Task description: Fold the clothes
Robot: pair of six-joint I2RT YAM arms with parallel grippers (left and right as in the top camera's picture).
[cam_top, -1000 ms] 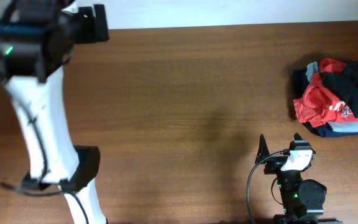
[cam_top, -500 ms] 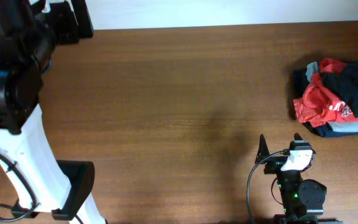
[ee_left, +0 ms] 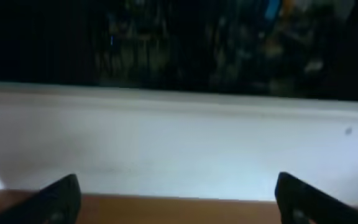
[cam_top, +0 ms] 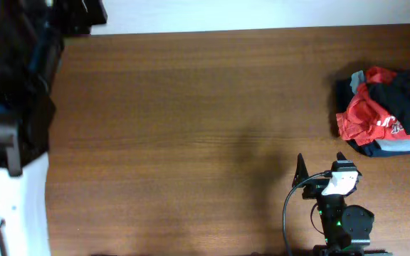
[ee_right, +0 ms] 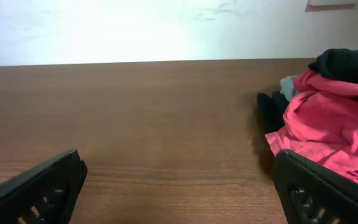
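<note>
The black T-shirt lies crumpled on top of a pile at the table's right edge. It also shows in the right wrist view at the far right. My right gripper is open and empty. It rests low over bare wood near the front edge, well short of the pile. My left gripper is open and empty. It is raised high above the table's left side and faces the white wall. The left arm looms large and blurred at the left.
A red shirt with white lettering lies in the pile under the black one, also in the right wrist view. Grey and navy garments lie beneath. The brown wooden table ends at a white wall at the back.
The left arm has swung further left and closer to the overhead camera, its gripper moving upwards. The right arm and the pile have not moved.
</note>
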